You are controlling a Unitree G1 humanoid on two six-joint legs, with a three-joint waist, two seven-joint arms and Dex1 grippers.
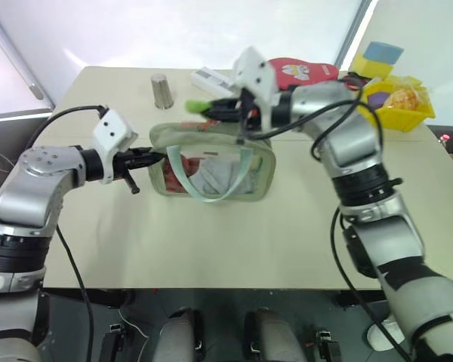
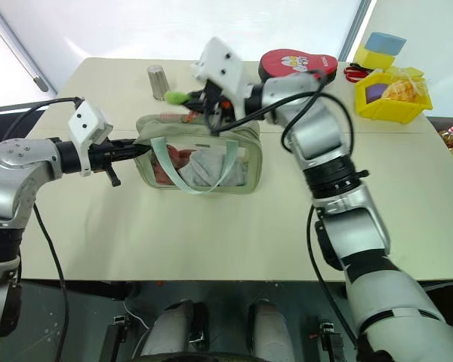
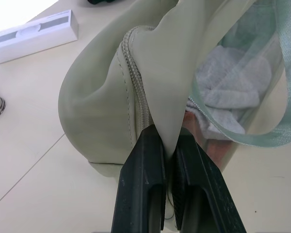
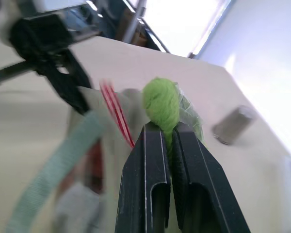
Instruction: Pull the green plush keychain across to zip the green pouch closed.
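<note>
Metal cup, white box — behind green pouch

Both arms forward; jaws clamped

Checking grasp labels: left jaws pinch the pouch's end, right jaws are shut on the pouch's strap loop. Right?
Not quite. The left gripper does pinch the end of the green pouch, but the right gripper is shut on the green plush keychain, not the strap loop, which hangs free. The right wrist view shows it.
</note>
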